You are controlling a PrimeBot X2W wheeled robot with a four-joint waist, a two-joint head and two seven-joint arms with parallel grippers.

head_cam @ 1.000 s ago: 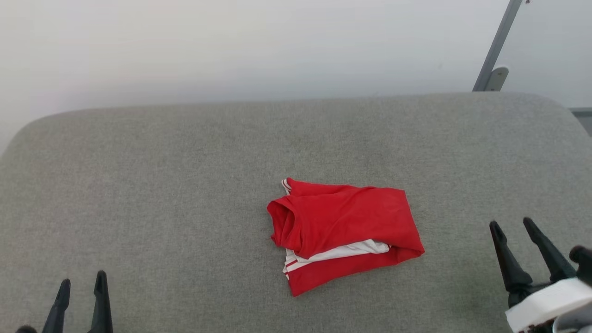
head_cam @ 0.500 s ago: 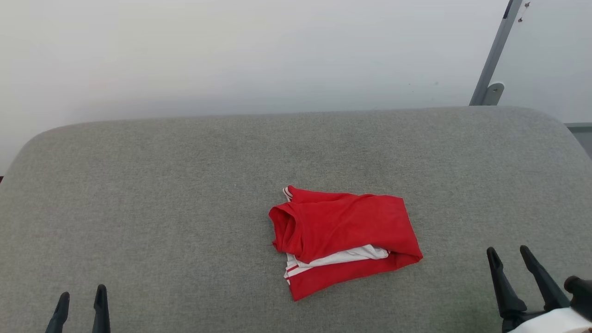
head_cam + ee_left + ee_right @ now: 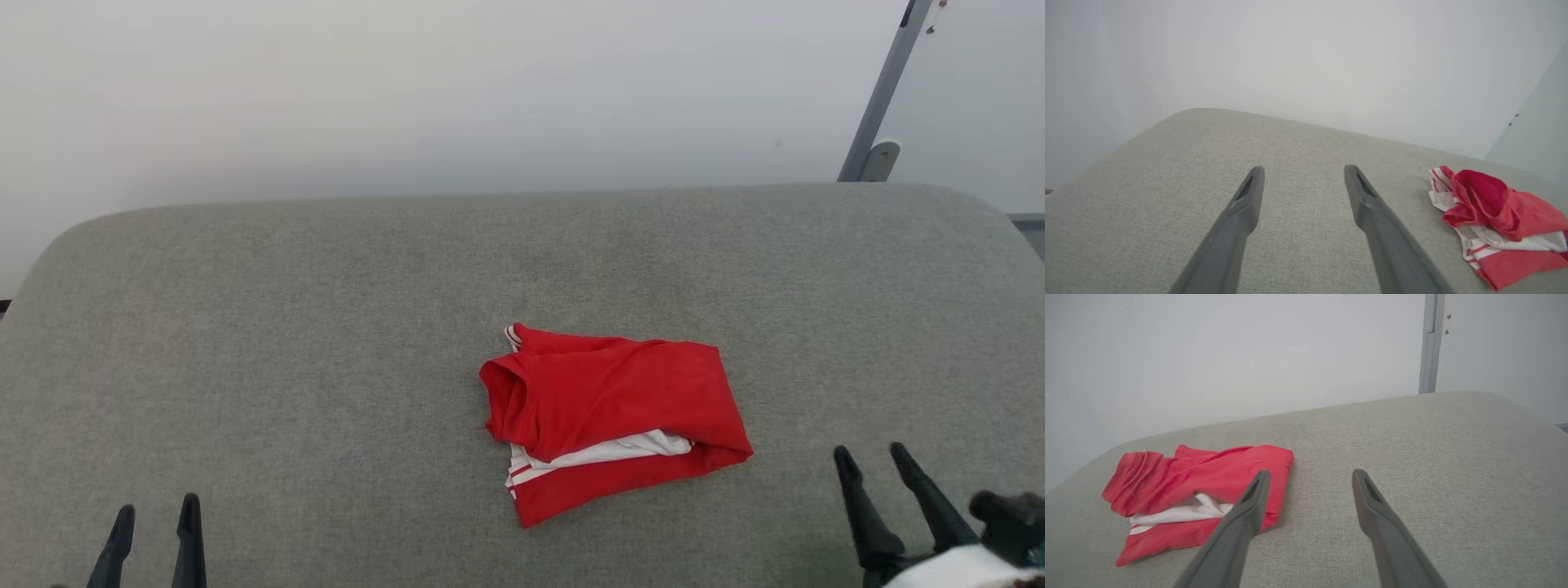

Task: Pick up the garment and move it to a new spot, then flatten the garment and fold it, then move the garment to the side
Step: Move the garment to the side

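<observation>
right gripper (image 3: 872,459): fingers apart, empty, low at our right, clear of cloth | left gripper (image 3: 156,517): likewise apart, empty, well apart from it | the garment (image 3: 608,418): folded bundle (white sleeve peeking out) mid-cushion (image 3: 245,327) | we judge fold done; side move may remain.

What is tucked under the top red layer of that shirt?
A white sleeve with red stripes pokes out beneath the shirt's top fold, above a lower red layer. Anything deeper inside is covered.

garment (image 3: 614,418) on cushion (image 3: 326,343) ctr, wall (image 3: 408,90) behind
</observation>
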